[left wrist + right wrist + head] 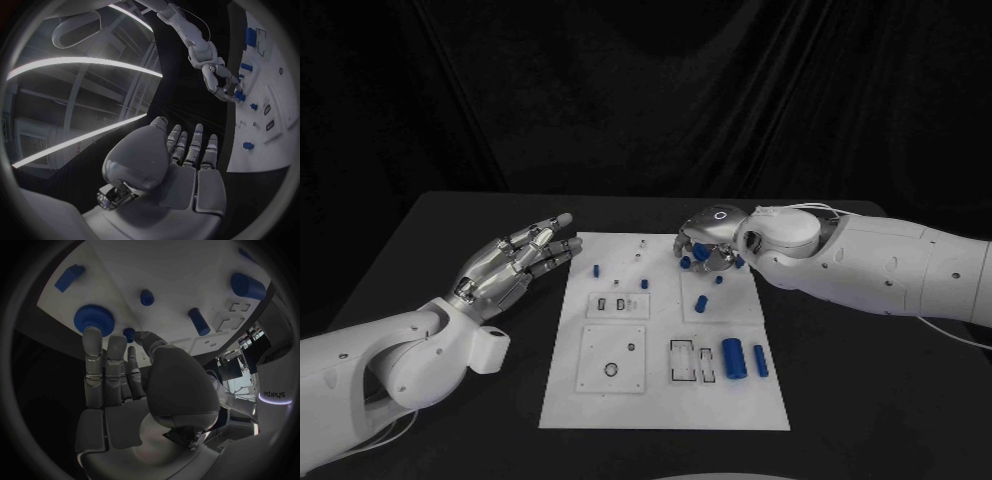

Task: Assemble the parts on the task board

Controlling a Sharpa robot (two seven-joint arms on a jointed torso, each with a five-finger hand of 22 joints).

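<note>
Black cloth hangs behind the black table (pixel 473 230), and the white task board (pixel 661 400) lies at its middle. The right hand (pixel 708 243) reaches down over the board's far end; in the right wrist view its fingers (pixel 94 355) are extended side by side, with tips at a blue toothed gear (pixel 94 319) and the thumb beside a small blue peg (pixel 129 333). It has not closed on the gear; whether it has actually closed on the small peg cannot be told. The left hand (pixel 516 265) hovers just off the board's left edge, fingers spread, holding nothing. Farther out, short blue pegs (pixel 596 269) dot the far half, and two larger blue cylinders (pixel 731 352) lie near the right edge beside rectangular slots. The parts look like hard, light plastic: stiff, probably smooth and apt to roll or skid. The gear is probably best pinched across its toothed rim, the pegs across their sides.
</note>
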